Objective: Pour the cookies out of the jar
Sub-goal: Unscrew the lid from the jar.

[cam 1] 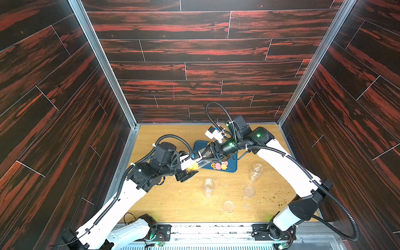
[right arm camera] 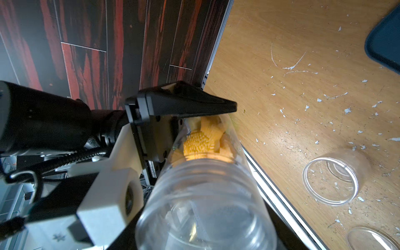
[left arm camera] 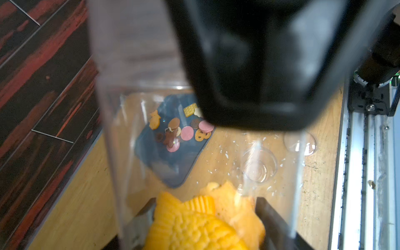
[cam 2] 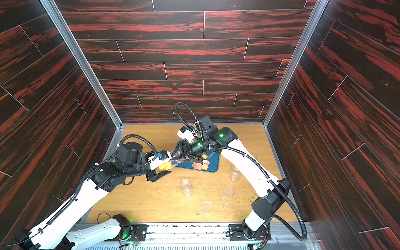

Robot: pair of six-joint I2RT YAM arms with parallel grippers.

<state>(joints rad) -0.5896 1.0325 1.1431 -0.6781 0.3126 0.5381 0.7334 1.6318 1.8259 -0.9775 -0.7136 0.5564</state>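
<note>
A clear jar (cam 1: pixel 202 161) lies on its side in the air between my two grippers. My right gripper (cam 1: pixel 209 153) is shut on its threaded mouth end (right arm camera: pixel 205 194), above the blue tray (cam 1: pixel 231 167). At the base end, the left gripper (cam 1: pixel 191 168) has one finger (right arm camera: pixel 194 104) on top of the jar and one beneath, closing on it. Yellow cookies (left arm camera: pixel 194 223) are packed against the jar's base (right arm camera: pixel 203 140). Several pink, brown and orange cookies (cam 1: pixel 219 166) lie on the tray (left arm camera: pixel 173 171), also in the left wrist view (left arm camera: pixel 181 129).
Two empty clear jars stand on the wooden table, one in the middle (cam 1: pixel 208 187) and one to the right (cam 1: pixel 255 172). Two clear lids (cam 1: pixel 249 191) (cam 1: pixel 228 206) lie nearer the front. Pale crumbs are scattered around them. Dark panel walls enclose three sides.
</note>
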